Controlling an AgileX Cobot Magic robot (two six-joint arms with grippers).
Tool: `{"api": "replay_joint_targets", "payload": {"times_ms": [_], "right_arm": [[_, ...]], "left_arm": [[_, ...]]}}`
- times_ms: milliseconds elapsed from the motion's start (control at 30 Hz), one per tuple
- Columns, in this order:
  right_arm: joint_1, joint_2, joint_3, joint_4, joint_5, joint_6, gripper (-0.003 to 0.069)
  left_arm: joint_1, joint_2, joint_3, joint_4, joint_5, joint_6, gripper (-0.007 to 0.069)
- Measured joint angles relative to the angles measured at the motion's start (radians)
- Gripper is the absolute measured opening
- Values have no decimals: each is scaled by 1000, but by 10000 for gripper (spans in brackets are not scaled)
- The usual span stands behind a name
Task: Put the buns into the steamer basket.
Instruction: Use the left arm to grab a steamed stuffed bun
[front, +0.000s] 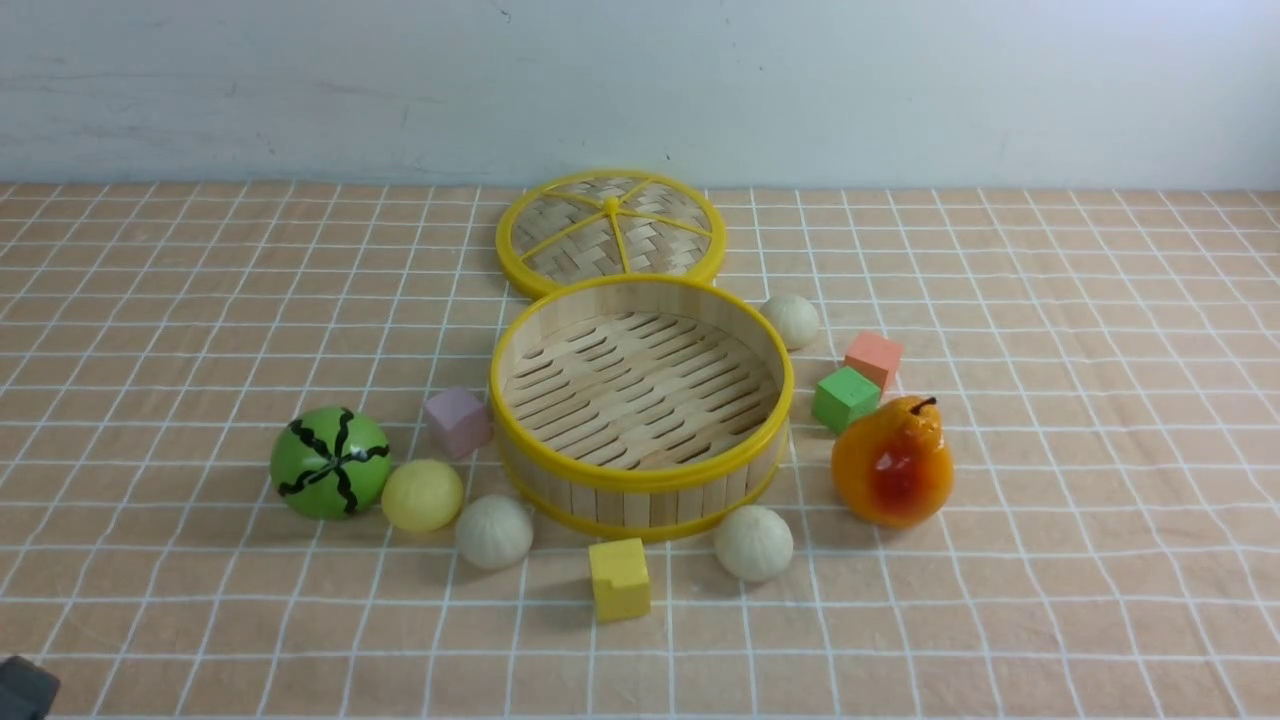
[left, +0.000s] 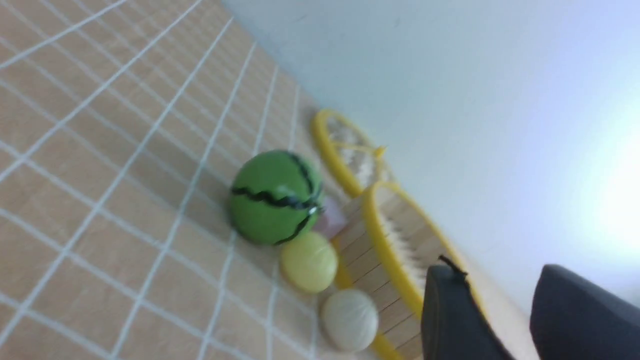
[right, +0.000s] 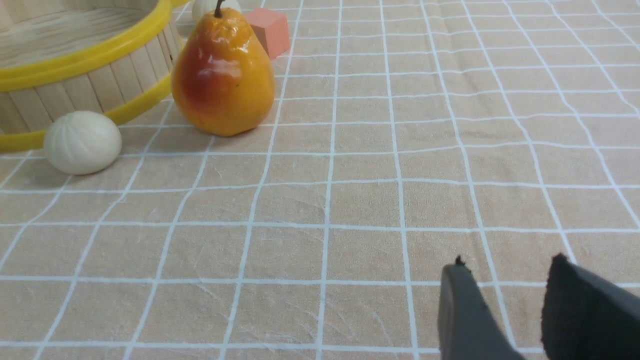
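On the bench (front: 1050, 600): round bamboo steamer basket (front: 640, 490) empty; four small pale buns (front: 494, 531) outside, two-to-eight o'clock; left claw (left: 497, 275), right claw (right: 507, 272) released.

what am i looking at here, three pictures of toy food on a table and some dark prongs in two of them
This is a two-armed robot, seen through its own three cameras. The wide picture looks forward from between the arms. The other two come from a camera on each wrist, so the dark prongs there are the left tool and the right tool. Both stand open and hold nothing. On the checked tablecloth sits an empty steamer basket, its lid lying flat behind it. Four buns lie outside the basket: a pale yellow bun, a front-left off-white bun, a front-right off-white bun and a far off-white bun. There are also a watermelon ball, a pear and four blocks: lilac block, yellow block, green block, salmon block.
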Motion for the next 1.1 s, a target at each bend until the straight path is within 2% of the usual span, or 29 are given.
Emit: {"api": "replay_joint_targets", "payload": {"times_ms": [233,533,667,733,833,900,933,967,1000,1100], "right_arm": [[0,0,0,0,0,0,242],[0,0,0,0,0,0,242],[0,0,0,0,0,0,242],[0,0,0,0,0,0,242],[0,0,0,0,0,0,242],[0,0,0,0,0,0,242],[0,0,0,0,0,0,242],[0,0,0,0,0,0,242],[0,0,0,0,0,0,242],[0,0,0,0,0,0,242]], "left_arm": [[0,0,0,-17,-111,-7,239],[0,0,0,-30,-129,-24,237],[0,0,-34,-23,-112,-76,185],[0,0,-136,42,-79,-85,86],[0,38,-262,148,44,-85,-14],[0,107,-351,195,160,-77,-13],[0,176,-417,210,303,-45,-13],[0,176,-426,210,303,-37,-13],[0,255,-478,209,436,20,-13],[0,434,-584,160,689,230,-13]]}}
